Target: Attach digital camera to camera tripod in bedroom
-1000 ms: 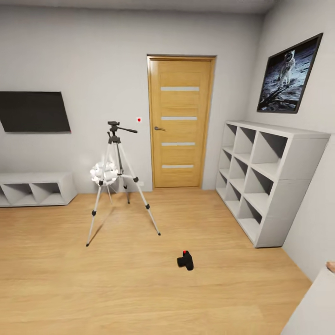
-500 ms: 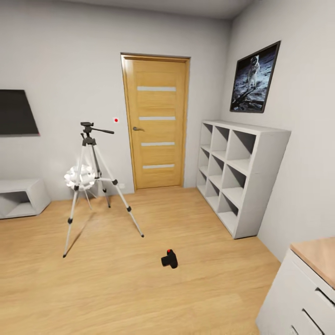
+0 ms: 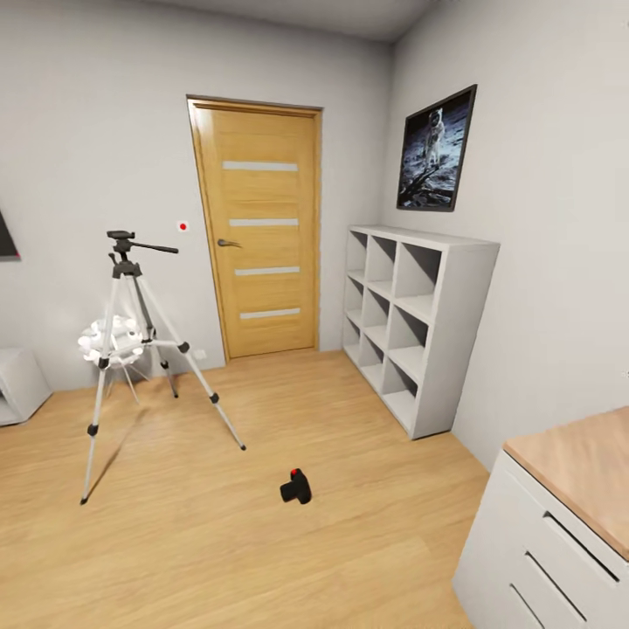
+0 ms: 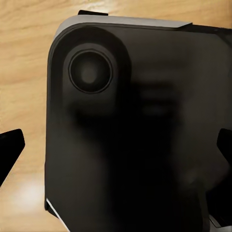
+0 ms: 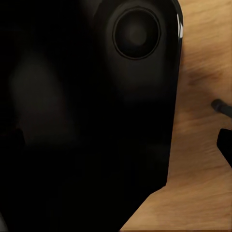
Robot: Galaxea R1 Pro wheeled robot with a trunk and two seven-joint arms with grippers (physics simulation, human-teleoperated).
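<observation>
Camera (image 3: pixel 296 487) lies on the wood floor (image 3: pixel 262 559), apart from the tripod (image 3: pixel 131 349) standing upright left of the door (image 3: pixel 259 231). State of both grippers cannot be told.

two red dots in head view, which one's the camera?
The lower one, on the digital camera lying on the floor. The other sits on the wall beside the door.

Grey-white walls and a light wood floor (image 3: pixel 218 550). A wooden door (image 3: pixel 259 231) stands closed, white cube shelves (image 3: pixel 419 323) beside it, a framed picture (image 3: pixel 435 150) above them.
</observation>
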